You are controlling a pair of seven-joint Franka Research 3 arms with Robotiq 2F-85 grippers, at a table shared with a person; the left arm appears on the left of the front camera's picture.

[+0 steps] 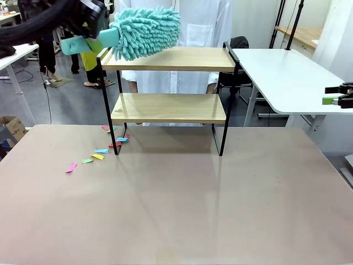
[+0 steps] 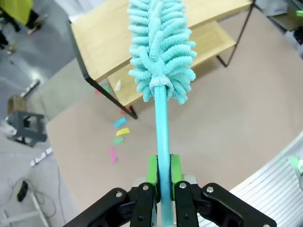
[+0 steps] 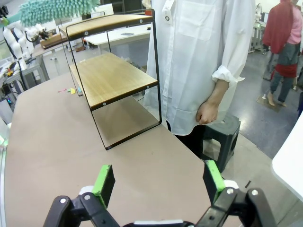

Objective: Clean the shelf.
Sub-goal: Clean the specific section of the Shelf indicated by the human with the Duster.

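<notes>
**Left clamped, right wide open**

The left gripper [image 2: 163, 171] is raised high at ten o'clock in the front view, wrist angled down toward five o'clock. Both green pads press on a teal duster handle [image 2: 162, 118]. The right gripper [image 3: 158, 182] sits level at three o'clock by the frame edge, its jaws spread wide.

One shelf [image 1: 171, 58], one duster [image 1: 144, 32], two people [image 1: 201, 25], and roughly eight coloured paper scraps [image 1: 97, 157].

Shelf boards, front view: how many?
2: the top board, its left end under the duster, and the lower board directly beneath it. None seems hidden.
</notes>
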